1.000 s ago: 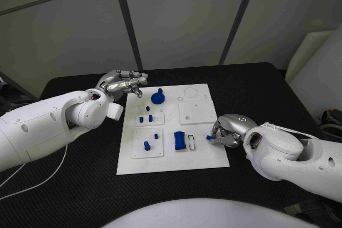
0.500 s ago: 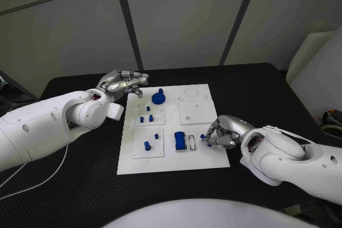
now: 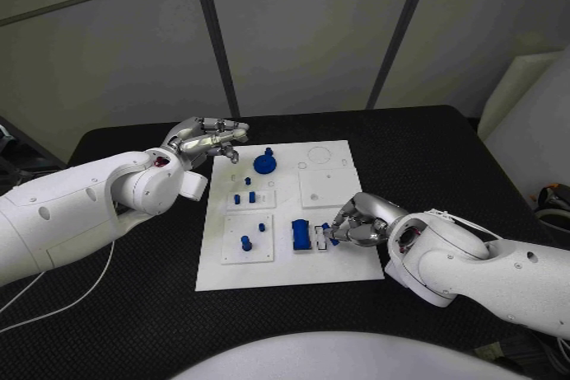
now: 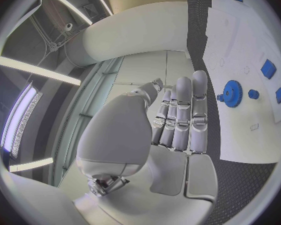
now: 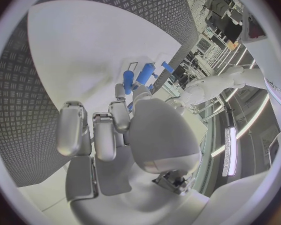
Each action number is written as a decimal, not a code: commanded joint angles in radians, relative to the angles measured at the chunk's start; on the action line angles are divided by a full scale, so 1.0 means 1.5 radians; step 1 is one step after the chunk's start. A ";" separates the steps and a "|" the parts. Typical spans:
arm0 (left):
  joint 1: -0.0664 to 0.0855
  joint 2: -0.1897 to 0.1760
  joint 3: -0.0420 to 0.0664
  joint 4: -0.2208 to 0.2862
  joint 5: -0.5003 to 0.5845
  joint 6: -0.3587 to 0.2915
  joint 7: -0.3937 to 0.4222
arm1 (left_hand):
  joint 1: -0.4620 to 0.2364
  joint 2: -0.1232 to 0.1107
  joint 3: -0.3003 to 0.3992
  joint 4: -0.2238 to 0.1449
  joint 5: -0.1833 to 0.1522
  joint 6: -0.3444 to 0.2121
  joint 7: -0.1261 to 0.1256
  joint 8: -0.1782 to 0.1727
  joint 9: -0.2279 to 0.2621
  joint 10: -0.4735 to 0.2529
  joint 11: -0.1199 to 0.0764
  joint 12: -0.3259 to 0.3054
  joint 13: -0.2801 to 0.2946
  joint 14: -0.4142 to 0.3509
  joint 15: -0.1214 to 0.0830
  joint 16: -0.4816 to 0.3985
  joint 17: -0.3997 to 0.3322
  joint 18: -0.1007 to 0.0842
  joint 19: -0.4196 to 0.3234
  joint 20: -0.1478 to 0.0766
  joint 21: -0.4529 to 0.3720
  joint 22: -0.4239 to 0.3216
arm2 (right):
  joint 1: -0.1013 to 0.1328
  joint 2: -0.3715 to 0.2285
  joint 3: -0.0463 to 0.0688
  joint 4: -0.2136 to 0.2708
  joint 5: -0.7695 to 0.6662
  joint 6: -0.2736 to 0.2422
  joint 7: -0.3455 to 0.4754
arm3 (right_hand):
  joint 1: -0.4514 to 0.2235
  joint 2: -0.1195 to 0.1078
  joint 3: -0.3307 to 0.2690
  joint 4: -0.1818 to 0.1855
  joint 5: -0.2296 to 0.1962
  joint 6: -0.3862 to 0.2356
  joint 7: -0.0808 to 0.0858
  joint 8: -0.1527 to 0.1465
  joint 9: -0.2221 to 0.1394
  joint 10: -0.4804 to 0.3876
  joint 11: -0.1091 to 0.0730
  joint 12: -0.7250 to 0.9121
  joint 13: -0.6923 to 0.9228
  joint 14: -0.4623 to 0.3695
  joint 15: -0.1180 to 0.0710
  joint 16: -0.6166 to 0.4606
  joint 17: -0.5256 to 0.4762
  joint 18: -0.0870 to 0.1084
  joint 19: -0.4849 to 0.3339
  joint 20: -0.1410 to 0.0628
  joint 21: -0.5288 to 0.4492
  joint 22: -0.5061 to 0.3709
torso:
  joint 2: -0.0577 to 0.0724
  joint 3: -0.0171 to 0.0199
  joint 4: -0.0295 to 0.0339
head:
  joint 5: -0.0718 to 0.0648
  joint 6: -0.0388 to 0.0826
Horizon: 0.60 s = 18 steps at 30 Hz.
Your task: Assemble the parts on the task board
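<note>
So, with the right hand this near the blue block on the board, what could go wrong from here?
1. The right hand pinches a small blue part at its fingertips; a thin hold that may slip.
2. Its fingers work close beside the blue block on the task board and could knock it.
3. In the head view the part is tilted over the edge of the small slot, so alignment could be off.

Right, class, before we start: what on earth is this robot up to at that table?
It is assembling small blue parts on a white task board on a black table. The right hand is over the board's near right section, pinching a small blue part beside the larger blue block there. The left hand hovers at the board's far left corner, close to the blue gear, with nothing in it. Several other blue pegs already stand on the board's left side.
</note>
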<state>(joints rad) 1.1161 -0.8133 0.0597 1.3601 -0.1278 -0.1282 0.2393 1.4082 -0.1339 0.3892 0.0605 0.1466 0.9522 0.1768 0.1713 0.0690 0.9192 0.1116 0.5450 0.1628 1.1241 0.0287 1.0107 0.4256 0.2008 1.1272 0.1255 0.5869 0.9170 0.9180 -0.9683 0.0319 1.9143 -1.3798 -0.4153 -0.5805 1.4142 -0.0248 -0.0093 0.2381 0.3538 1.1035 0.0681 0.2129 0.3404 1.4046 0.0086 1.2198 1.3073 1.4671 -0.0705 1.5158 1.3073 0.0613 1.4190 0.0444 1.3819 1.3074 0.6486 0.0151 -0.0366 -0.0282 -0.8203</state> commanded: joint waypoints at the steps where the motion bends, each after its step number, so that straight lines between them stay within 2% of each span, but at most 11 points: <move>1: 0.001 0.001 0.000 0.002 -0.001 0.006 0.002 | 0.000 0.004 -0.003 0.002 0.003 -0.003 0.001 0.004 -0.001 -0.005 -0.001 0.003 -0.001 -0.004 0.001 -0.002 -0.001 -0.012 0.002 0.001 -0.003 -0.001 | 0.001 0.010 0.000 -0.007 0.035 0.011 0.001 | -0.008 -0.002 0.000 0.005 0.003 0.005 0.001 -0.003 0.002 0.014 -0.010 -0.001 0.009 0.055 0.001 0.002 0.106 -0.003 0.004 0.000 0.003 0.035 | 0.000 0.0004 -0.0004 | 0.001 0.000; 6: 0.001 0.001 0.000 0.002 -0.001 0.007 0.001 | 0.000 0.004 -0.003 0.002 0.003 -0.003 0.001 0.004 -0.001 -0.005 -0.001 0.003 -0.001 -0.004 0.001 -0.002 -0.001 -0.012 0.002 0.001 -0.003 -0.001 | 0.001 0.022 0.000 -0.019 0.041 0.019 0.001 | -0.009 -0.002 0.000 0.005 0.004 0.005 0.001 -0.003 0.002 0.013 -0.011 -0.001 0.009 0.055 0.001 0.002 0.106 -0.003 0.004 0.000 0.002 0.034 | 0.000 -0.0001 -0.0001 | 0.001 -0.001; 18: 0.001 0.001 0.000 0.002 -0.001 0.011 -0.002 | -0.001 0.005 -0.004 0.003 0.004 -0.004 0.001 0.004 -0.001 -0.006 -0.001 0.004 -0.002 -0.004 0.001 -0.002 -0.002 -0.012 0.003 0.001 -0.005 -0.002 | 0.001 0.042 0.000 -0.039 0.044 0.045 -0.001 | -0.014 -0.003 -0.002 0.009 0.002 0.005 0.001 -0.002 0.003 0.012 -0.011 -0.005 0.007 0.055 0.001 0.000 0.103 -0.003 0.002 0.000 0.000 0.032 | 0.000 0.0008 -0.0011 | 0.003 -0.002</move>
<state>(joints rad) 1.1161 -0.8132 0.0597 1.3614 -0.1279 -0.1258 0.2375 1.4082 -0.1339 0.3848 0.0648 0.1466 0.9522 0.1768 0.1713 0.0690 0.9157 0.1081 0.5450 0.1609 1.1241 0.0286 1.0107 0.4233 0.2008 1.1272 0.1255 0.5869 0.9147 0.9207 -0.9102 0.0346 1.8551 -1.3260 -0.3810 -0.5827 1.4036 -0.0328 -0.0112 0.2456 0.3541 1.1038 0.0678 0.2129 0.3456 1.4081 0.0051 1.2196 1.3088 1.4672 -0.0704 1.5158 1.3078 0.0616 1.4189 0.0445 1.3818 1.3073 0.6490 0.0160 -0.0379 -0.0237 -0.8229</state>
